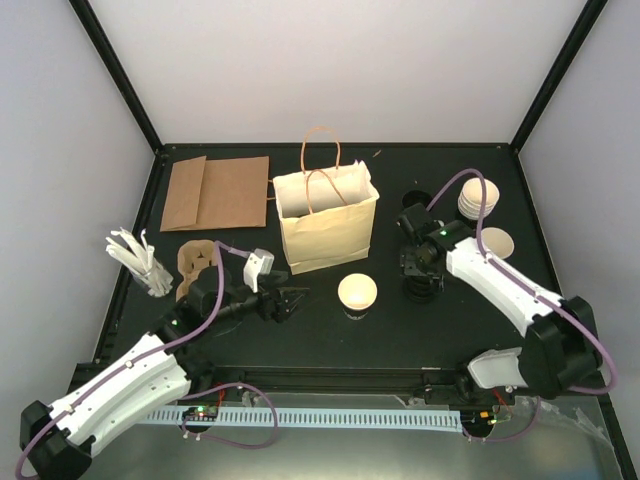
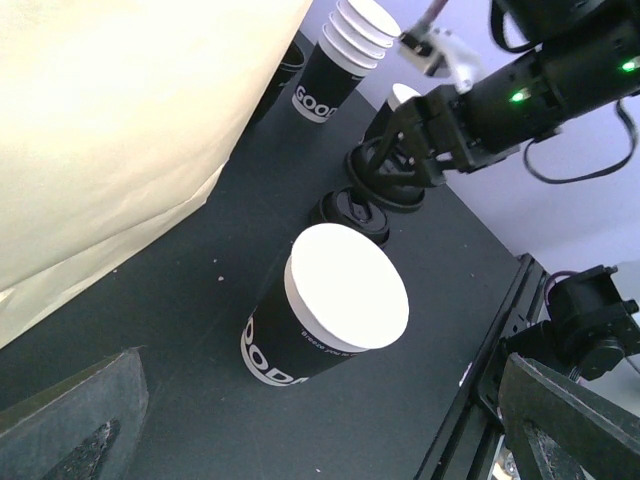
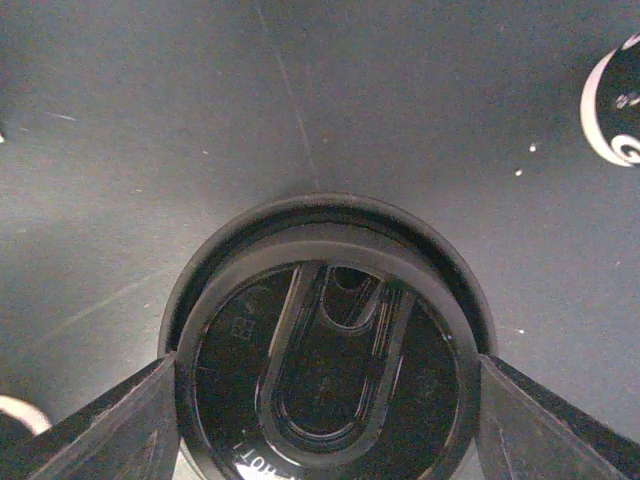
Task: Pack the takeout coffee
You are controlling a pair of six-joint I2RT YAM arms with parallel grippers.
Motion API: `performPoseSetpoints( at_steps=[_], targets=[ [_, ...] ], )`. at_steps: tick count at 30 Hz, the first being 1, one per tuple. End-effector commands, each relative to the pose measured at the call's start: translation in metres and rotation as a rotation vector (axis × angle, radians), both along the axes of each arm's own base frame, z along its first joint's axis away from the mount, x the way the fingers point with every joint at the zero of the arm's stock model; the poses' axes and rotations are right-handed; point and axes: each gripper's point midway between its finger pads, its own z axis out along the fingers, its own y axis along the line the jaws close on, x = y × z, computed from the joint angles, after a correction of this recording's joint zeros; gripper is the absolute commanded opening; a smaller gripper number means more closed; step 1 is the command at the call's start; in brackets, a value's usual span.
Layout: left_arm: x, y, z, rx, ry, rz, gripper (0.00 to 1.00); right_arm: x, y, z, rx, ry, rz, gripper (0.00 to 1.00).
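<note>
One takeout coffee (image 1: 357, 292) upright before the paper bag (image 1: 327, 228) from above, between left claw (image 1: 290, 300) and right claw (image 1: 420, 283). Left wrist: claw spread wide, empty, takeout coffee ahead. Right wrist: claw straddling a black lid (image 3: 330, 350), fingers (image 3: 100, 420) at its rim; cannot tell whether gripping.

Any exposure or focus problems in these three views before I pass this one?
Top external: even light, sharp, no harsh glare; the cup reads clearly on the black table. Left wrist: the paper bag is cream with its creases showing, the cup sharp, the near fingers blurred. Right wrist: the black lid fills the lower middle of the frame, soft and low in contrast.
</note>
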Motion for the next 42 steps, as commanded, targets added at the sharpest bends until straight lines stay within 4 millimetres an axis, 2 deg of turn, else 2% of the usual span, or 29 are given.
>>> performPoseSetpoints(
  at_steps=[1,4,11,29,35,42],
  targets=[
    [0.002,-0.004,0.006,-0.032,0.004,-0.007,0.99,-0.004,0.003,0.025,0.027,-0.046,0.047,0.76],
    [0.001,-0.005,0.006,-0.04,0.019,-0.011,0.99,-0.008,0.006,0.03,0.053,-0.052,0.073,0.76],
    [0.001,-0.01,-0.001,-0.046,0.086,-0.021,0.99,-0.019,0.037,0.056,0.173,-0.149,0.221,0.76],
    [0.006,-0.013,-0.01,-0.088,0.185,0.014,0.99,-0.069,0.107,0.106,0.456,-0.373,0.502,0.72],
    [0.007,-0.026,-0.004,-0.122,0.212,-0.033,0.99,-0.083,0.134,0.105,0.485,-0.384,0.606,0.72],
    [0.014,-0.036,-0.006,-0.128,0.251,-0.043,0.99,-0.076,0.145,0.08,0.425,-0.34,0.604,0.71]
  ],
)
